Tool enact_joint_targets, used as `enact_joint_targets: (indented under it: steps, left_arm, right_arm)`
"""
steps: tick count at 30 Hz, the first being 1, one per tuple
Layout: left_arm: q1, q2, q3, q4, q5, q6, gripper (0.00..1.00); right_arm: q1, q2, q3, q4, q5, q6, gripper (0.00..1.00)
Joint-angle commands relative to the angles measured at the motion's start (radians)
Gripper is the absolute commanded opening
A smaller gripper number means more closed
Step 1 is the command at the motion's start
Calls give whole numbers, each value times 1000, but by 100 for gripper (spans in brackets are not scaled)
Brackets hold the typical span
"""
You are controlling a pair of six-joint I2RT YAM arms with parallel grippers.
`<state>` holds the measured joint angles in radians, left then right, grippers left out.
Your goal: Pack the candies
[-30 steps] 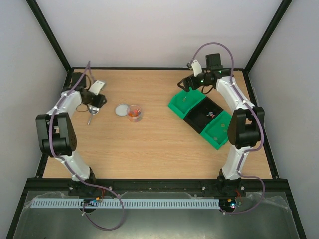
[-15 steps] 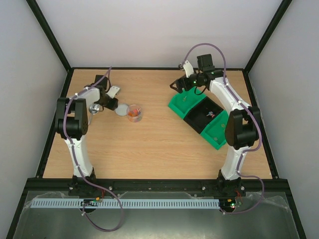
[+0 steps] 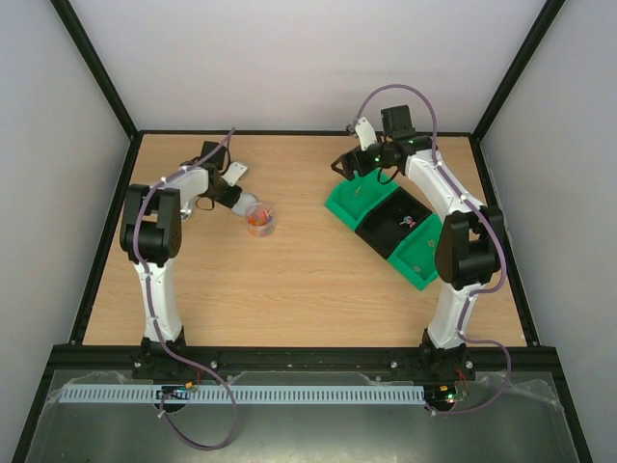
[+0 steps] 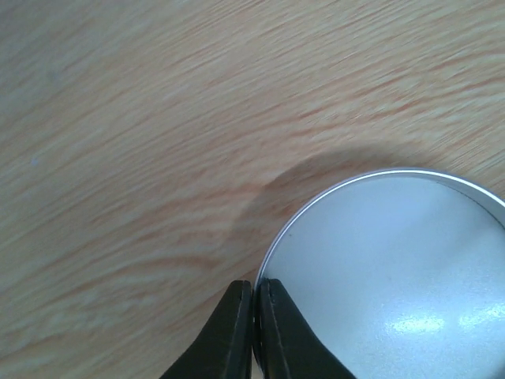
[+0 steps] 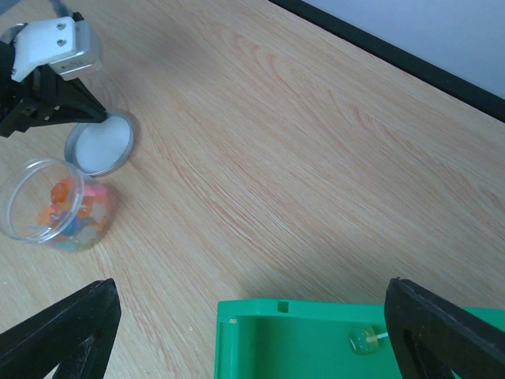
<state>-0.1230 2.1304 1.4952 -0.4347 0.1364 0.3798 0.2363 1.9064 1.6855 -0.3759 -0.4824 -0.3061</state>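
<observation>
The candies (image 5: 69, 209), orange, pink and pale, fill a clear round jar (image 3: 260, 219) left of the table's centre. Its silver lid (image 4: 387, 268) lies flat beside it, also in the right wrist view (image 5: 99, 144). My left gripper (image 4: 255, 316) is low over the table with its fingers pinched together on the lid's rim; it shows in the top view (image 3: 236, 198). My right gripper (image 3: 352, 166) is wide open and empty above the far corner of a green bin (image 5: 316, 347). One pale candy (image 5: 363, 339) lies in that bin.
A row of three bins stands at the right: green (image 3: 359, 201), black (image 3: 400, 227), green (image 3: 424, 256), each with a small candy or two. Black frame rails edge the wooden table (image 3: 289, 280).
My left arm has swung right, from the table's left edge over to the lid by the jar, and its fingers are now on the rim. My right gripper shifted slightly left, then held still.
</observation>
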Motion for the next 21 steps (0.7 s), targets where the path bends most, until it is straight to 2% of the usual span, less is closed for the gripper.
enact_joint_targets:
  steps: [1, 9, 21]
  left_arm:
    - [-38, 39, 12, -4, -6, 24, 4]
    - [-85, -47, -116, 22, 39, 86, 2]
    - [-201, -236, -370, 18, 141, 11, 2]
  right_arm:
    - [1, -2, -29, -11, 43, -10, 92]
    - [0, -57, -98, -2, 81, -16, 92]
    - [-6, -170, -274, 26, 89, -50, 90]
